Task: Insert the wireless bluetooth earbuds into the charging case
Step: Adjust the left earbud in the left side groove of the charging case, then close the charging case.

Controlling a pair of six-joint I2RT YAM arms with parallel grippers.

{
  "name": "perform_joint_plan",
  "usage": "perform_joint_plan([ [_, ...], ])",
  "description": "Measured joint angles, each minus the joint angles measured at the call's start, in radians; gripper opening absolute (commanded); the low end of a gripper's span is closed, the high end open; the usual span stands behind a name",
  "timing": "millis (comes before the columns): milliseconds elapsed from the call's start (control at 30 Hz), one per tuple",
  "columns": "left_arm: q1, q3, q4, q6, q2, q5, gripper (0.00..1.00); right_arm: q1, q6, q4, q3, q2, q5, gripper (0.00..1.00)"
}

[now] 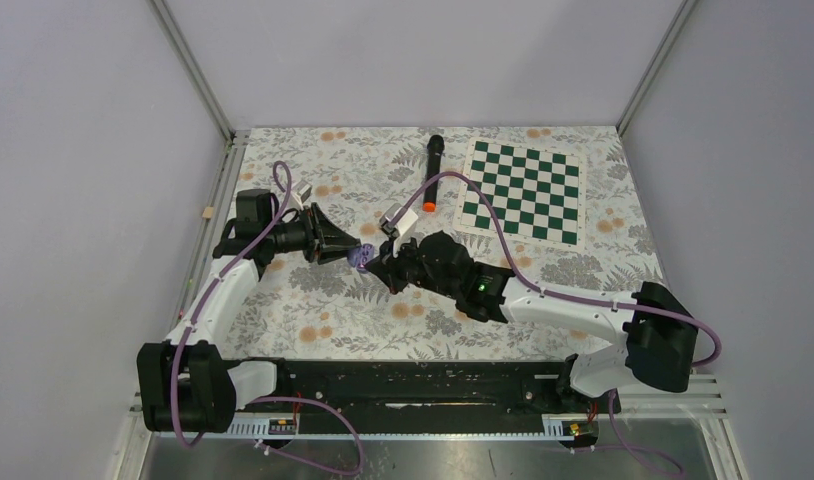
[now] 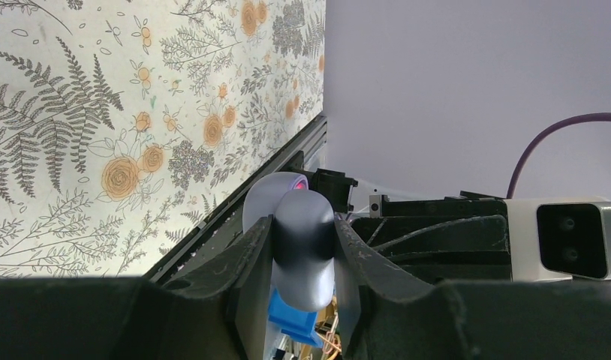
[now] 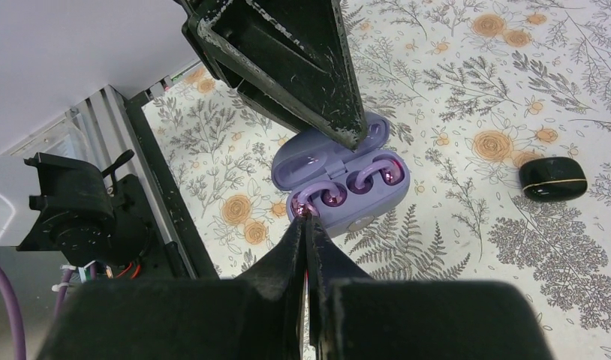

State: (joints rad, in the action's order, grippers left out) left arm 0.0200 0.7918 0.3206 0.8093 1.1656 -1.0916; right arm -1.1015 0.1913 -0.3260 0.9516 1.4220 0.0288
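floral table (image 3: pixel 468 82), open lilac case (image 3: pixel 366 214), glossy purple earbuds (image 3: pixel 329 196)

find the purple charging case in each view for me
top external: purple charging case just left of centre, between the two arms' tips.
left wrist: lower centre, clamped in the left gripper.
right wrist: centre, lid open, just above the shut right gripper.
shared landmark: the floral tablecloth.
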Motion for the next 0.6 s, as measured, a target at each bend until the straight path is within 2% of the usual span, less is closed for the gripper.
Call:
perform_joint_plan([
  [367, 0.0, 0.0, 0.001, 0.0, 0.001, 0.002, 0.0, 0.0, 0.007, 0.003, -0.005, -0.007, 0.009, 0.0],
  [533, 0.0, 0.001, 0.0, 0.005, 0.001, -0.005, 0.0, -0.001, 0.006, 0.044, -0.005, -0.055, 0.069, 0.13],
  [600, 0.0, 0.001, 0.0, 0.005, 0.001, -0.006, 0.0, 0.004, 0.018, 0.055, -0.008, -0.084, 0.115, 0.15],
])
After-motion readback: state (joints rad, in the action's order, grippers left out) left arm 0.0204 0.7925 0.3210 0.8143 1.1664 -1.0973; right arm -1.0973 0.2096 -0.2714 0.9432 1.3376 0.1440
